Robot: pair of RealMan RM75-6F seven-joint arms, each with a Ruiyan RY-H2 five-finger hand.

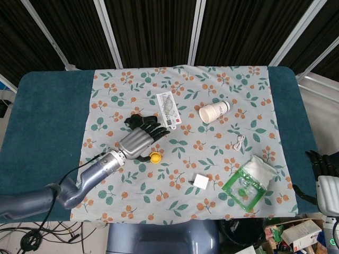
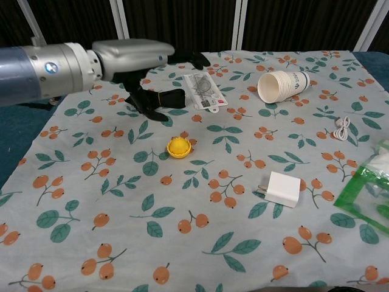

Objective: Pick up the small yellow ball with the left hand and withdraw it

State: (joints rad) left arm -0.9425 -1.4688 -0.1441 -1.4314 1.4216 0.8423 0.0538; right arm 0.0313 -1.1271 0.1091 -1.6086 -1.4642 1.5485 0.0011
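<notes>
Above the bench, the left hand (image 2: 137,58) is hovering open and empty, so reaching down to grasp the small yellow ball (image 2: 179,147) seems next.
</notes>
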